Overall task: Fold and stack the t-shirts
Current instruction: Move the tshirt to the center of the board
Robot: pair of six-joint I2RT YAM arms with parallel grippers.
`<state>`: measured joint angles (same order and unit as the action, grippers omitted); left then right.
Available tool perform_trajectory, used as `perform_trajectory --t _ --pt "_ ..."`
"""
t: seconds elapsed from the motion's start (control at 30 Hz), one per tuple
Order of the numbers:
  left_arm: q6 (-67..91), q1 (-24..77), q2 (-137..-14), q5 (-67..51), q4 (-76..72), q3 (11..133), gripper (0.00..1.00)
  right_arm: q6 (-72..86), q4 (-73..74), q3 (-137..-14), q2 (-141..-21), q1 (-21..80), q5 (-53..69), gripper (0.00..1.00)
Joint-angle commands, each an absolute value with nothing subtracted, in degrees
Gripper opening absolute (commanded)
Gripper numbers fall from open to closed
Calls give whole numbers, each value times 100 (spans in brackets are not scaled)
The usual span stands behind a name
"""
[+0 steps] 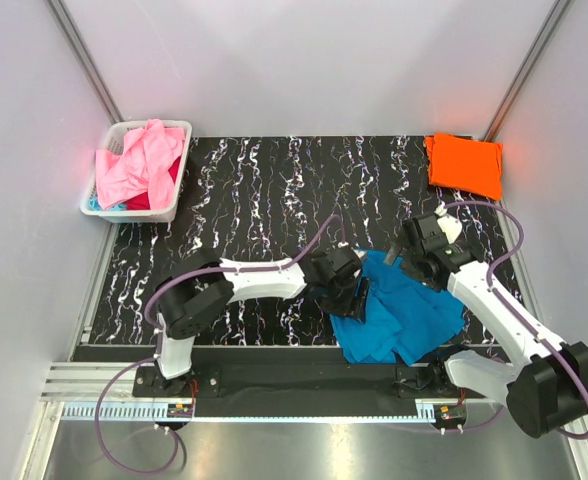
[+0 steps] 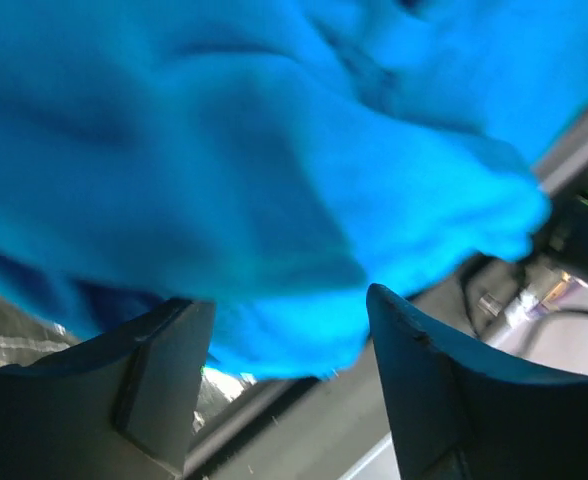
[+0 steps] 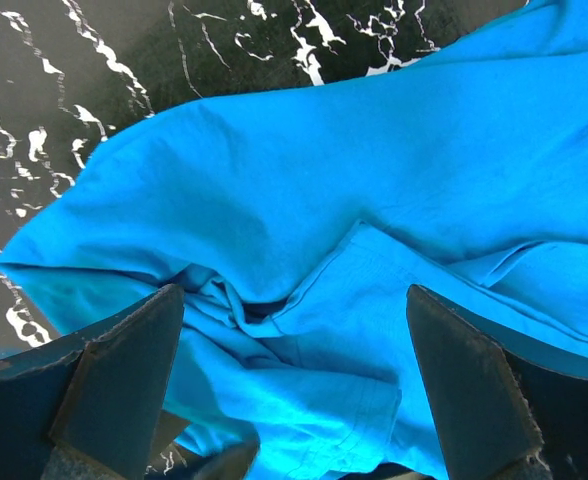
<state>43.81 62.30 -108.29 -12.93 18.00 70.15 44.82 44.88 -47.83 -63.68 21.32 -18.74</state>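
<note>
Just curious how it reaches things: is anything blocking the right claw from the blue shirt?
Nothing visible does. The right gripper hangs open directly above the teal-blue t-shirt, and no other object lies between them.

The top camera is hanging high above and behind both claws, looking down on the whole table [image 1: 254, 180] from far off. The left wrist camera is riding just behind the left claw [image 2: 284, 335] and peering out between its jaws. It is pressing so near the blue shirt [image 2: 274, 150] that blurred cloth is filling most of its view. The right wrist camera is sitting behind the right claw [image 3: 294, 300], facing down past its jaws from a little farther back, taking in cloth ahead of the tips and table beyond. All three are sharing that shirt.
</note>
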Motion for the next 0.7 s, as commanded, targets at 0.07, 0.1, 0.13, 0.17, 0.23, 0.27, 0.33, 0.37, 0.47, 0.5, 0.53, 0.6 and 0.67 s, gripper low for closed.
perform_trajectory --t 0.07,0.1,0.13,0.17,0.23,0.27,0.33,0.37,0.47,0.5,0.53,0.6,0.67 --pt "4412 6249 -11074 -485 1757 7444 55 4474 4579 -4878 -6047 2145 -1872 100" --pt "4412 6249 -11135 -318 1975 7523 52 4465 4588 -4878 -6029 2153 -1881 100" --pt "4369 6240 -11153 -81 2021 7523 48 4474 4588 -4869 -6021 2145 -1863 100" --pt "4342 6249 -11162 -18 2056 7532 45 4465 4588 -4869 -6029 2153 -1863 100" --pt "4315 6240 -11188 349 2214 7567 23 4474 4588 -4869 -6064 2153 -1855 100" --pt "4315 6232 -11171 430 2293 7593 13 4456 4588 -4869 -6082 2145 -1854 100" --pt "4342 6214 -11101 727 2487 7638 0 4456 4579 -4887 -6152 2153 -1837 100" --pt "4333 6205 -10979 816 2531 7638 0 4456 4570 -4895 -6170 2153 -1828 100" --pt "4359 6144 -10698 1361 2803 7664 0 4447 4570 -4904 -6240 2145 -1846 100" --pt "4385 6109 -10635 1519 3047 7708 0 4447 4570 -4913 -6275 2145 -1863 100" --pt "4429 6004 -10565 1790 3137 7725 0 4456 4562 -4930 -6284 2145 -1846 100" --pt "4491 5854 -10276 2020 3391 7673 0 4456 4527 -4931 -6319 2145 -1828 100" --pt "4553 5600 -9908 2337 3498 7612 0 4456 4474 -4913 -6381 2145 -1793 100"
